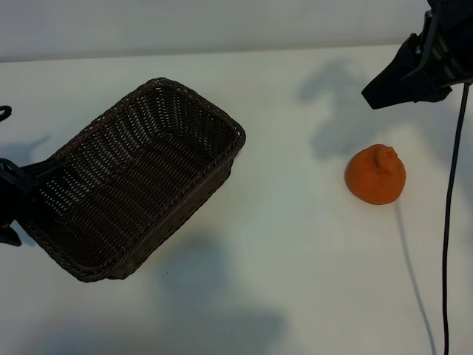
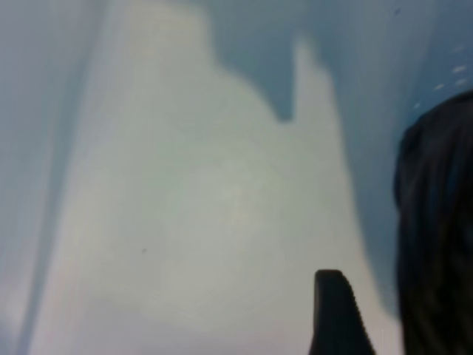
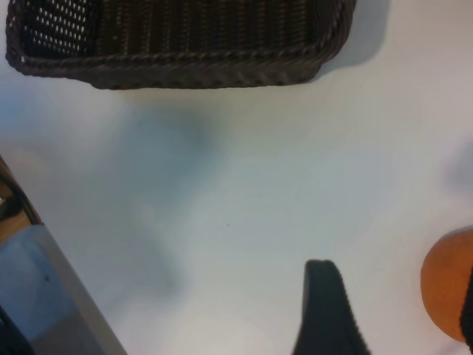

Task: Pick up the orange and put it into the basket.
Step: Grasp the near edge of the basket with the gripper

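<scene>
The orange, knobbly nub up, sits on the white table at the right. In the right wrist view part of the orange shows at the edge. My right gripper hangs above and behind the fruit, apart from it. It is open, with one dark finger over bare table. The dark brown wicker basket lies slanted at the left, with nothing in it; its rim shows in the right wrist view. My left gripper sits at the left edge by the basket's near corner, open, one finger visible.
A black cable runs down the right side past the orange. A blurred dark mass fills one side of the left wrist view. A grey edge crosses a corner of the right wrist view. White tabletop lies between basket and orange.
</scene>
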Motion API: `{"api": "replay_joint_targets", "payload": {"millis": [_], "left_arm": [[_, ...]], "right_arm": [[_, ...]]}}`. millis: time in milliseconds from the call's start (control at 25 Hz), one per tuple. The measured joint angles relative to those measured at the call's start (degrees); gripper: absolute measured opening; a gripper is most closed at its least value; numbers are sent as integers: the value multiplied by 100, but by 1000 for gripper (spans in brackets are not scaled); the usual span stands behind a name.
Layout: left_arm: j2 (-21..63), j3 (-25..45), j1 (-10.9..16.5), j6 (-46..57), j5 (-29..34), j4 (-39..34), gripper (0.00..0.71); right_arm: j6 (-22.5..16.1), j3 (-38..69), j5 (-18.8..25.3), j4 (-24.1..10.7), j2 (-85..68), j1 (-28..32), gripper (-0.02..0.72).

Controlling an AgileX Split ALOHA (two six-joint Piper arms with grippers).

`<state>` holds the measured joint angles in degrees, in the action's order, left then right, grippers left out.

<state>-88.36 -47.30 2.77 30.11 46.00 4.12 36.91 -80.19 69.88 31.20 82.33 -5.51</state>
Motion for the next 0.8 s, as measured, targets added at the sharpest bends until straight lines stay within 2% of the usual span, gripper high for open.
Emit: {"api": "replay_joint_targets", "payload": {"millis": [280, 680, 720, 800], "left_arm": [[-58, 0, 0, 0, -220, 168, 454], [-686, 0, 0, -148, -419, 412, 452], [-725, 0, 0, -205, -477, 443, 443], [-796, 0, 0, -336, -518, 474, 377]], "right_arm": [[0, 0, 0, 0, 0, 0, 433], [0, 0, 0, 0, 0, 0, 433], [0, 0, 0, 0, 0, 0, 433], [0, 0, 0, 0, 0, 0, 433]]}}
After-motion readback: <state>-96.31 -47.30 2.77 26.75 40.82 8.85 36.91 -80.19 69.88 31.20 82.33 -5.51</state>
